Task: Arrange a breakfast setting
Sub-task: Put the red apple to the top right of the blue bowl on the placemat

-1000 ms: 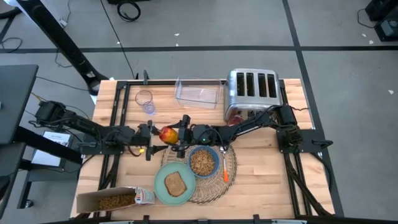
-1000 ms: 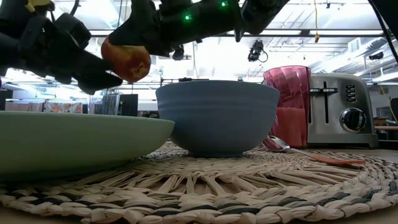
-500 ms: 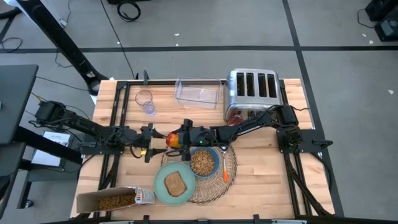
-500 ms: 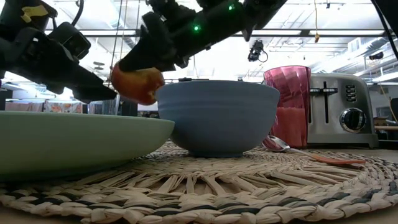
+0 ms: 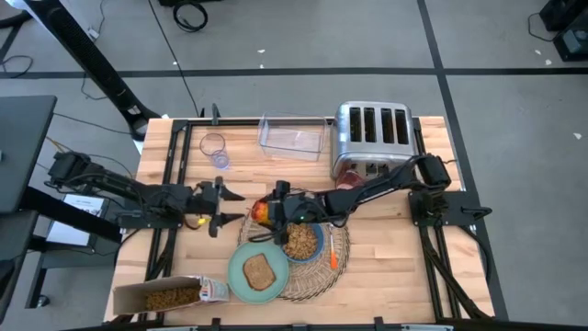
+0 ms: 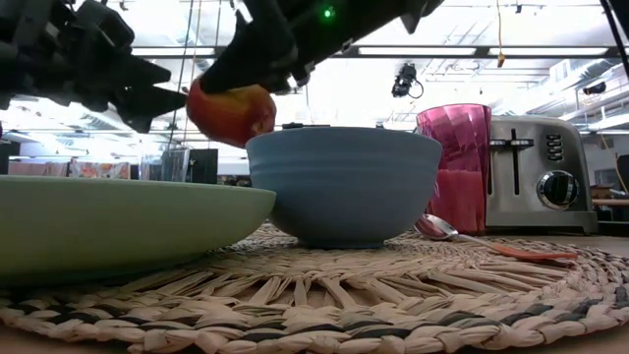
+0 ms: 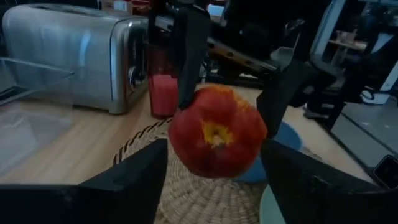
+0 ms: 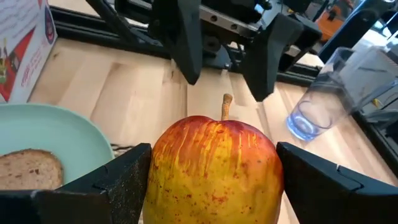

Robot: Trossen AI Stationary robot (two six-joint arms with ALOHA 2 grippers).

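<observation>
Holding fruit: right gripper (image 5: 264, 213) is clamped on the orange-red fruit (image 5: 263, 211), one finger each side, up in the air over the mat's edge, just beside the bowl.
Fruit detail: red w/ yellow streaks, stem showing in right wrist view (image 8: 214, 163); its underside is cut off at that pic's edge.
Left gripper (image 5: 230, 206): fingers spread apart, nothing between them, near the fruit but not touching; in low view (image 6: 147, 93) only dark shapes, tips hard to tell from the arm.
Placemat (image 5: 342, 241): woven wicker, round; mostly covered by plate, bowl & arm in high view, only rim shows.
Bowl (image 5: 300, 240): small, blue, on the mat, filled w/ brown cereal; low view (image 6: 342, 185) shows only its outer wall.
Plate (image 5: 237, 273): pale green, on mat next to the bowl, carries a slice of bread (image 5: 260, 272); cut off at left edge in low view.
Spoon (image 5: 332, 251): orange handle, on the mat beside bowl; bowl end partly hidden.
Cup (image 6: 455, 167): dark red, by the toaster (image 5: 371, 128); in high view mostly hidden under right arm.
Cereal box (image 5: 171, 295): lying flat at table's near edge, open face shows cereal.
Others: clear glass (image 5: 214, 149) & clear container (image 5: 294, 136) at far side, contents can't be made out.
</observation>
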